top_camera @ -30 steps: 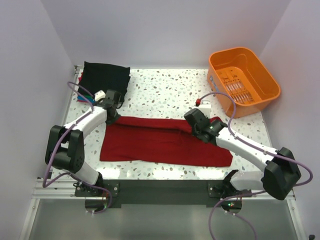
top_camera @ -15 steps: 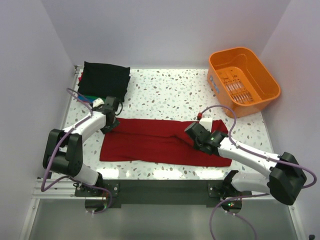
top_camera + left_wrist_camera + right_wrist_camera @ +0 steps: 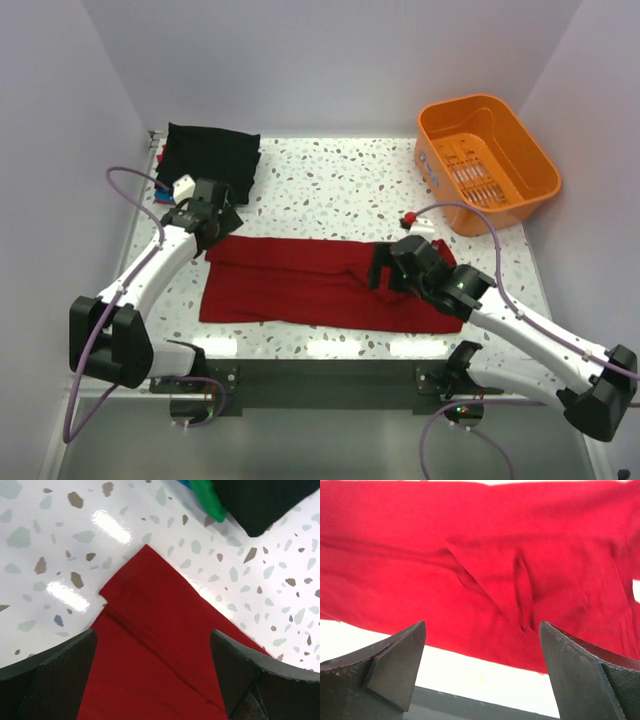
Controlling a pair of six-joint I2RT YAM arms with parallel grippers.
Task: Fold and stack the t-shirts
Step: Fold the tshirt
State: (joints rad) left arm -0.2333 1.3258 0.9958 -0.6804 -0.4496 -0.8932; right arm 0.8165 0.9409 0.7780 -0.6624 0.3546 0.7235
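A dark red t-shirt lies flat on the table as a long band folded lengthwise. My left gripper hovers open over its far left corner, with nothing between the fingers. My right gripper hangs open above the shirt's right part, where the cloth is creased; its fingers hold nothing. At the back left a folded black t-shirt tops a stack, with green and blue cloth edges showing under it.
An orange plastic basket stands at the back right. The speckled tabletop lies between the stack and the basket. The table's dark front rail runs just near of the red shirt, between the arm bases.
Both grippers opened and let go of the red shirt. The left one rose and drew back toward the stack; the right one lifted and shifted toward the front. The shirt lies still.
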